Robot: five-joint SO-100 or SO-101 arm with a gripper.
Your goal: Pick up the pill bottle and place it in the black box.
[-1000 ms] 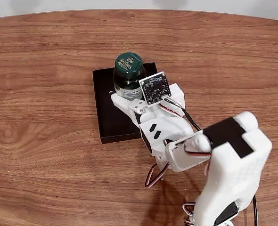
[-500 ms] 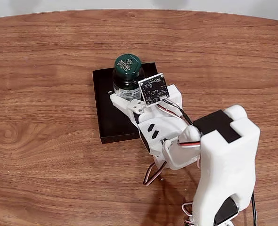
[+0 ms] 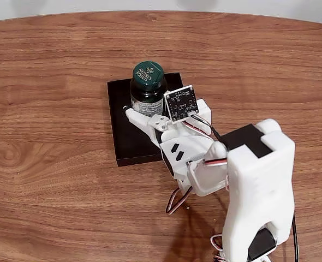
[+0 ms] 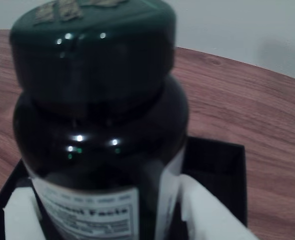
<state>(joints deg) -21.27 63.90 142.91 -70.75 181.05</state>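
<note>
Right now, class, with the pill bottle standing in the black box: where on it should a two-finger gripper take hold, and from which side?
Grip the pill bottle on its round labelled body below the cap, fingers on opposite sides. Come in level from the arm's side, as the gripper sits now. It stands upright in the black box, so its curved sides are open; the wider cap above would probably help stop a slip.

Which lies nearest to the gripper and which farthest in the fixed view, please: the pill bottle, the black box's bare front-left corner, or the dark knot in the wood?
1. Dark green pill bottle, between the jaws of the gripper.
2. Matte black box's front-left corner, below-left.
3. Wood knot, far left.
</note>
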